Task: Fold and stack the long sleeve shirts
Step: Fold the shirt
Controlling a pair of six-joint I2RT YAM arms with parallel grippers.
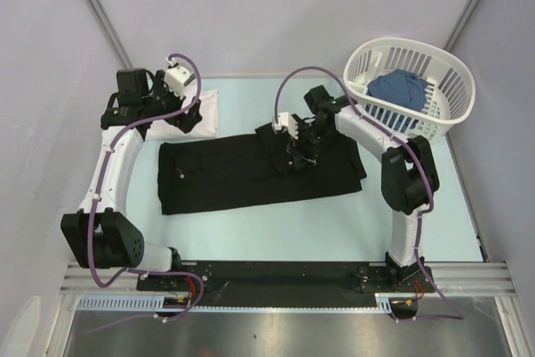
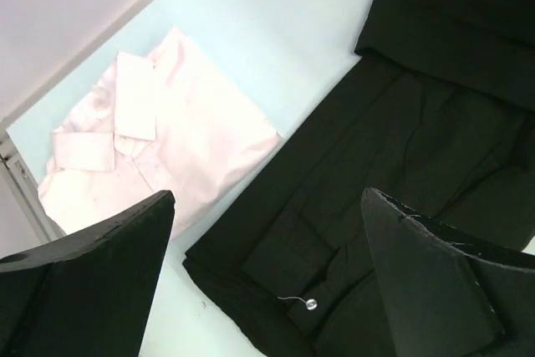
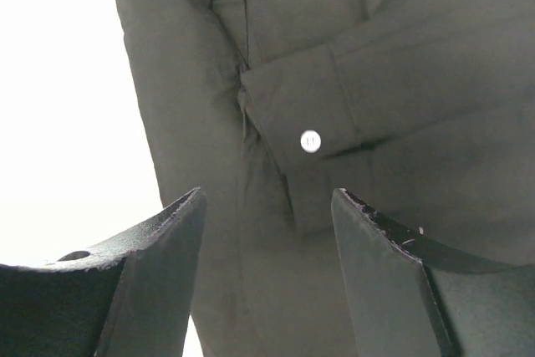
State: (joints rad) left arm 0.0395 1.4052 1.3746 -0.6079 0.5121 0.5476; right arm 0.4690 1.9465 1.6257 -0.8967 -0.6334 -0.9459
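Black shirt (image 1: 234, 177) flat under released right claw (image 3: 267, 198), white shirt (image 2: 167, 140) seemingly folded, near released left claw (image 2: 267, 198)

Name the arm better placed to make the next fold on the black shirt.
Right, probably. The right end effector, open, hangs over the black shirt, a buttoned cuff beneath. The left end effector, also open, hovers by the folded white shirt, off the black one's corner.

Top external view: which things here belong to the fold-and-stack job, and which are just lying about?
Belongs to the job:
black long sleeve shirt, laid across mid-table
white shirt, folded, far left

Just lying about:
white slatted basket, far right
blue cloth inside it
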